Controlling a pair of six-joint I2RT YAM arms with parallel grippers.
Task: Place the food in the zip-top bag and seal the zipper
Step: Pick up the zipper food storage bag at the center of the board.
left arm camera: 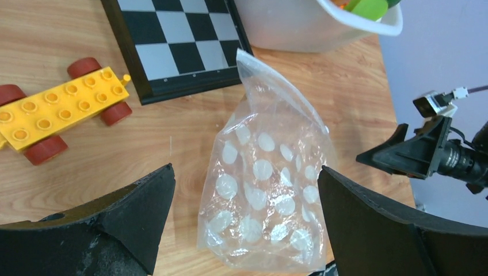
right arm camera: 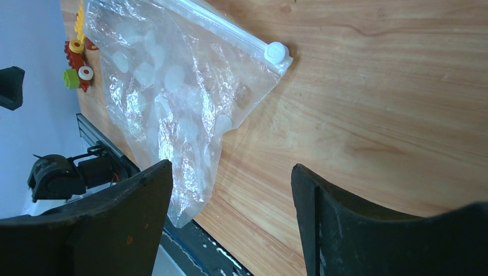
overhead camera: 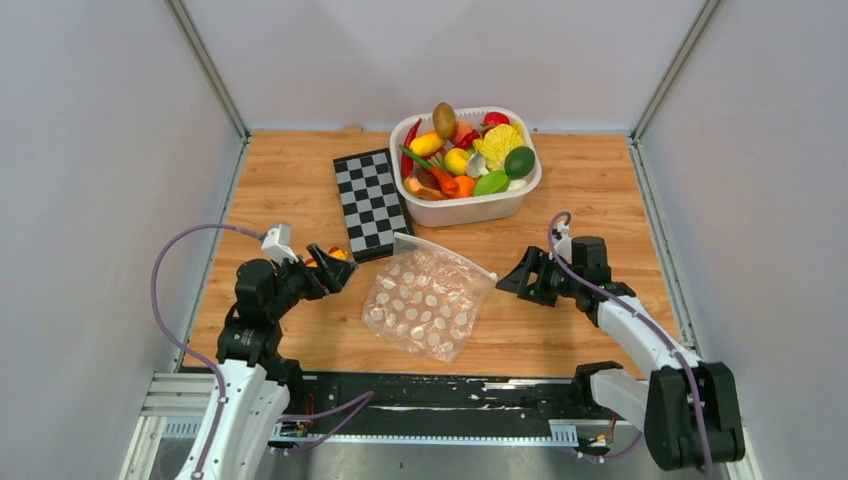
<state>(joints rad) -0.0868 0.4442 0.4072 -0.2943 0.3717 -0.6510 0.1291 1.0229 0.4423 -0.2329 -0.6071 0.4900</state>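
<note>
— What holds what?
— The food [overhead camera: 470, 150] fills the white tub [overhead camera: 465, 207]; the zip-top bag [overhead camera: 425, 305] lies on the table [overhead camera: 600, 200].
— The claws?
— The left gripper [overhead camera: 335, 268] gapes wide and the right gripper [overhead camera: 512, 276] is parted. Both grasp nothing, flanking the bag.

Overhead and wrist views share the bag [overhead camera: 428, 300].

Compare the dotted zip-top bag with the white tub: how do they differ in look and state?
The zip-top bag is clear and soft; the tub is white and rigid. The bag lies limp, apparently empty; the tub stands heaped with toy food. Both rest on the wooden table.
</note>
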